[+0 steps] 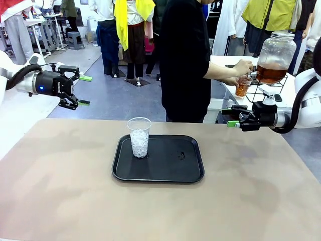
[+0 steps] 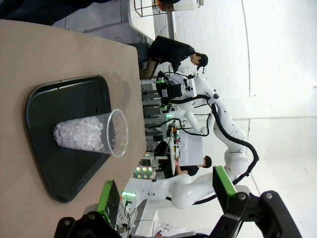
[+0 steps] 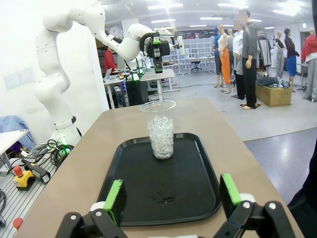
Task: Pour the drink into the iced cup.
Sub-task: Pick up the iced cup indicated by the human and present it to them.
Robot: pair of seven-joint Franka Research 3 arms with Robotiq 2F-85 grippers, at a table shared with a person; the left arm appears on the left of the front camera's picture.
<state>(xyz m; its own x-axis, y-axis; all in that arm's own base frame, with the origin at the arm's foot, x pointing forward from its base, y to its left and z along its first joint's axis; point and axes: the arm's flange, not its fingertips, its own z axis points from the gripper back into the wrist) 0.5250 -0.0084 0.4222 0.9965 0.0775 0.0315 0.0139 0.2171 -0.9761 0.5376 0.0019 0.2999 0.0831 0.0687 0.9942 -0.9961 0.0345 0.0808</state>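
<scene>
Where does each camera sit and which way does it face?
Front: fixed between the arms, robot's side, facing across the table to the person at the dispenser jar; both arms' open jaws show.
Left wrist: on the left arm, rolled sideways, facing the iced cup and right arm; own jaws at bottom.
Right wrist: on the right arm, facing the cup and left arm; own jaws at bottom.
Shared: all three hold the cup on the black tray.

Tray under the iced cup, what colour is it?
The tray is plain black, clearest in the front view.
</scene>
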